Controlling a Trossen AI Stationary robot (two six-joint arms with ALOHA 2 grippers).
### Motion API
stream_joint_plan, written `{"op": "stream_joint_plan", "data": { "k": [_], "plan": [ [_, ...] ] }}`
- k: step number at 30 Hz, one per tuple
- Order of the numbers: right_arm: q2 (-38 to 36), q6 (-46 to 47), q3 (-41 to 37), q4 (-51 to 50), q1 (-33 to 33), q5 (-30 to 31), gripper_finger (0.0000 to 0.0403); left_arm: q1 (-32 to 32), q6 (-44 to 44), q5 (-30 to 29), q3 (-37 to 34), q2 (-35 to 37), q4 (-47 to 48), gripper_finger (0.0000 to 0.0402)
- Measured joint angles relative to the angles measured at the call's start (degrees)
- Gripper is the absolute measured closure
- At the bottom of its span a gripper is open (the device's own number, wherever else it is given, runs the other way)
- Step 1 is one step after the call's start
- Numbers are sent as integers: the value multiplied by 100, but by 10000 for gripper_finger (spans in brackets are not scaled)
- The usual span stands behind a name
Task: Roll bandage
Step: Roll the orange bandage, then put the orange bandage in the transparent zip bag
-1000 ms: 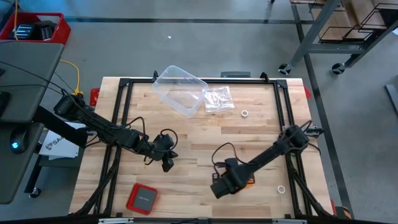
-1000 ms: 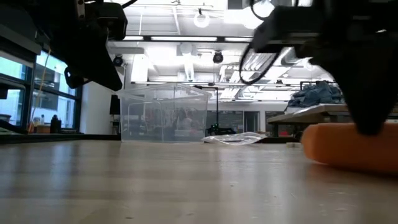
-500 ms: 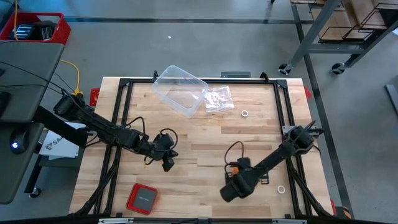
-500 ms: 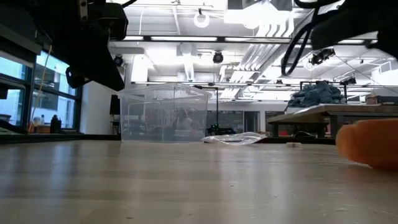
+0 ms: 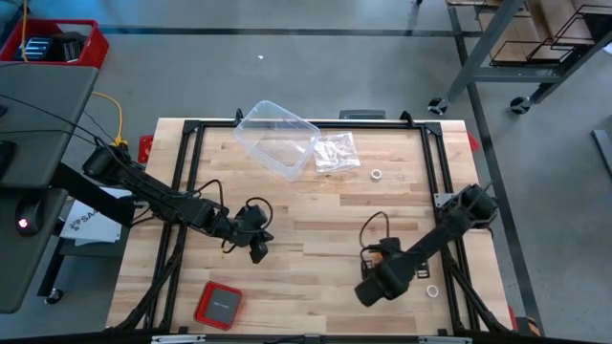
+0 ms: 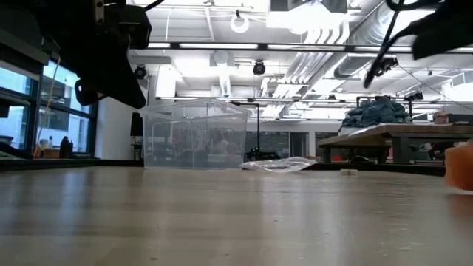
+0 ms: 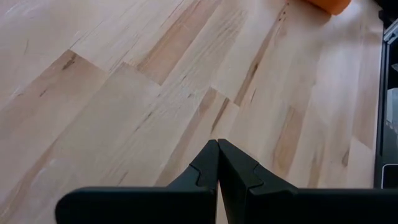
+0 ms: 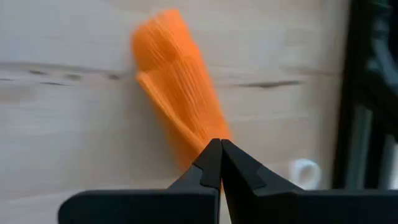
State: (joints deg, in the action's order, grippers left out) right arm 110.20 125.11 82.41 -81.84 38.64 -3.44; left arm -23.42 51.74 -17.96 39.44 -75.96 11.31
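The right gripper (image 8: 219, 163) is closed and empty, its tips well above the rolled bandage (image 8: 177, 81) on the tabletop (image 5: 316, 210); the left gripper (image 7: 218, 163) is closed too

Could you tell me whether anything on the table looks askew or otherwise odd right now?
Only the clear plastic container stands out: it lies skewed to the table edges near the back. The bandage is a compact roll below the right gripper, not spilled.

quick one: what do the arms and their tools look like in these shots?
Both arms are dark, slim and jointed, with loose black cables looping near the wrists. The left tool and the right tool each end in two matte black fingers that taper to wedge tips, with a stepped notch along the inner edges. No markings show.
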Motion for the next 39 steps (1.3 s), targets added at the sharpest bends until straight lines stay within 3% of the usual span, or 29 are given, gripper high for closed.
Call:
{"op": "stream_joint_plan", "data": {
  "k": [4, 10, 15, 21, 24, 29, 33, 39],
  "plan": [
    [-224, 104, -89, -468, 166, -251, 403, 0, 53, 5, 0, 0, 1, 401],
    [-910, -232, -87, -169, 277, 606, 403, 0, 158, 124, 0, 0, -63, 402],
    [-1518, -1051, -525, 181, 188, 863, 391, 0, 223, 142, 0, 0, -101, 402],
    [-2369, -1167, -2280, 2598, -20, 1047, 311, 0, 493, 477, 0, 0, -98, 402],
    [-2467, -1331, -2721, 2849, -179, 749, 253, 0, 707, 624, 0, 0, -103, 401],
    [-2499, -2559, -2780, 2683, -360, 323, 172, 15, 1061, 508, 0, 0, -282, 402],
    [-2450, -3083, -2843, 2981, -413, 289, 147, 83, 1198, 350, 1, 0, -524, 402],
    [-2285, -2776, -3402, 3339, -464, 130, 145, 220, 1666, 304, 2, 0, -576, 402]
  ]
}}
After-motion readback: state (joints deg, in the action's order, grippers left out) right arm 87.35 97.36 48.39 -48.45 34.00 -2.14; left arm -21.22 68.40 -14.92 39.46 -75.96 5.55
